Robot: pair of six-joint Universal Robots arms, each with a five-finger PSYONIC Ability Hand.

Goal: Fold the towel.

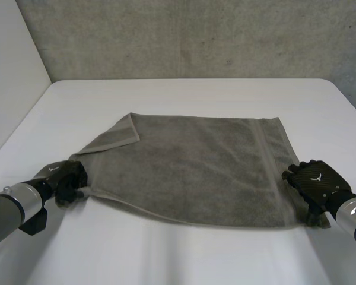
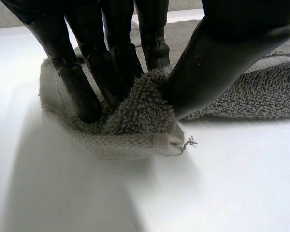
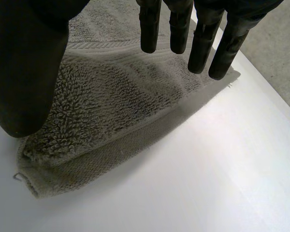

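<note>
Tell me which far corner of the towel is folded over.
The far left corner: its flap lies doubled back on the towel, while the far right corner lies flat.

Even, soft light over a bright white counter (image 1: 184, 95).
Pale glare streaks lie on the counter along its near edge in the head view, and a broad sheen shows on it in the right wrist view. The grey terry-cloth towel (image 1: 196, 166) casts a narrow soft shadow along its near edge; the rough grey wall (image 1: 196, 35) behind is dimmer.
</note>
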